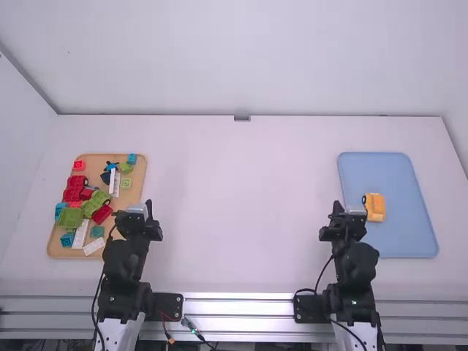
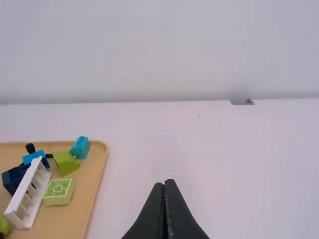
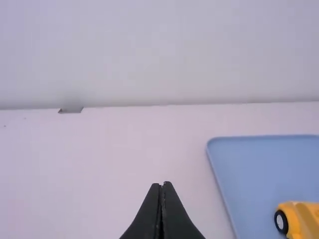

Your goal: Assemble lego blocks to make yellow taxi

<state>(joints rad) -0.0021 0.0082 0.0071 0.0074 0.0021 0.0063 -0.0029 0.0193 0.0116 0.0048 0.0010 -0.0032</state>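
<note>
yellow taxi, plain blue tray

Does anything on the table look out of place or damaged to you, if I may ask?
One blue block seems to poke past the left edge of the tan tray, perhaps overhanging it; otherwise, nothing stands out.

The arms show black joints and white links.

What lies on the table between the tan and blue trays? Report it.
Nothing; the high view shows bare white table between the tan tray and blue tray.
</note>
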